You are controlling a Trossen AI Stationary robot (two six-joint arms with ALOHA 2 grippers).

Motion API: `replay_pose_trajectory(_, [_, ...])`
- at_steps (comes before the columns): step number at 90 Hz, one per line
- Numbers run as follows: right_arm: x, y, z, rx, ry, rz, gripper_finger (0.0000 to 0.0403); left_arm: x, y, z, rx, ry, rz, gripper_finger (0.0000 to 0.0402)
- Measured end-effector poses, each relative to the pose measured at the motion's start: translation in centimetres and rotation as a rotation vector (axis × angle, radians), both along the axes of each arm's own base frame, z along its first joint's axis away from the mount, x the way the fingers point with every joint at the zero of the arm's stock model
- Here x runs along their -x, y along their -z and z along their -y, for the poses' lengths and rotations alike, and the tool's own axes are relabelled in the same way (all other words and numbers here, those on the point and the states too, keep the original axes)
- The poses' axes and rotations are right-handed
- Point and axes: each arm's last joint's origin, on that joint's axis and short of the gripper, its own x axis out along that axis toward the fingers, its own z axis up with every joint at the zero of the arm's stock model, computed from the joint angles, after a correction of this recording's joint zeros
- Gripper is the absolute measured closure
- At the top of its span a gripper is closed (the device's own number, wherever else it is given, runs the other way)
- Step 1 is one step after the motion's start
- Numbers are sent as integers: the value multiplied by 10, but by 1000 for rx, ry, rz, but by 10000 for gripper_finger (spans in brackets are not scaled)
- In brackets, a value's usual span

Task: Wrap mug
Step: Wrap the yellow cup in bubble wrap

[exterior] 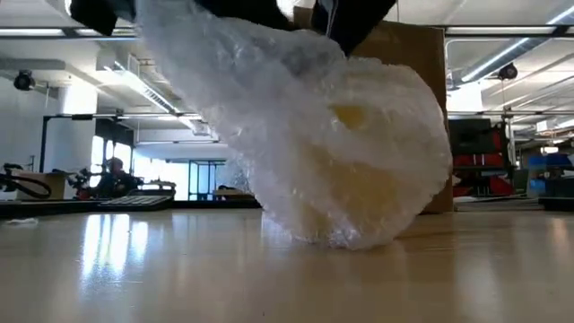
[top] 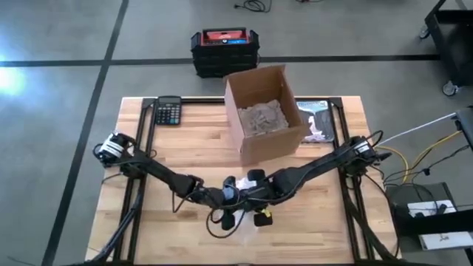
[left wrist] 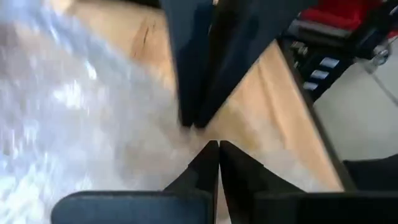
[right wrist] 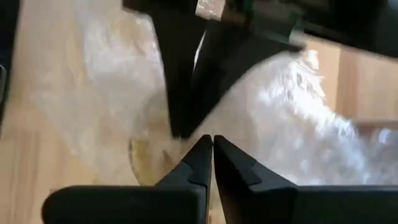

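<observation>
A yellow mug (exterior: 359, 179) sits on the table near its front edge, bundled in clear bubble wrap (exterior: 296, 135). In the high view the bundle (top: 255, 219) lies just in front of the two grippers, which meet tip to tip above it. My left gripper (left wrist: 218, 148) comes from the left and my right gripper (right wrist: 212, 142) from the right. Both are shut, with wrap gathered up to their tips. The mug's rim (right wrist: 142, 163) shows through the wrap in the right wrist view. My left gripper pinches gathered bubble wrap (left wrist: 186, 140) at the top of the bundle between its two fingers, slanting down from the table's left. The wrap rises in a slope (exterior: 179, 54) to the gripper; the bundle's bottom rests on the table. My right gripper pinches the bubble wrap (right wrist: 186, 140) above the mug between its two fingers, slanting down from the table's right, facing the other gripper. How many layers it has I cannot tell. The bundle stays on the table below it.
An open cardboard box (top: 262, 111) with crumpled packing inside stands behind the bundle at the table's far middle. A calculator (top: 168, 111) lies at the far left, a printed sheet (top: 318, 122) beside the box. A black and red case (top: 224, 48) sits on the floor beyond.
</observation>
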Motion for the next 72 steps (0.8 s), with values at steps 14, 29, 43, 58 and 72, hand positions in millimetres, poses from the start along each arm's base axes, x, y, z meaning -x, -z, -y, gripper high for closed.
replay_pose_trajectory(14, [0, 1, 1, 49, 9, 16, 400, 6, -16, -2, -1, 6, 22, 401])
replay_pose_trajectory(29, [1, 11, 4, 121, 41, 13, 400, 21, -36, -5, -9, 15, 7, 401])
replay_pose_trajectory(43, [-1, 31, 1, 119, 44, 3, 400, 42, -50, -7, 5, 9, -76, 401])
replay_pose_trajectory(58, [-2, 45, -4, 91, 31, -13, 400, 64, -43, -4, 18, -29, -246, 401])
replay_pose_trajectory(72, [-4, 51, -4, 86, 38, -22, 400, 76, -9, 2, 41, -76, -382, 401])
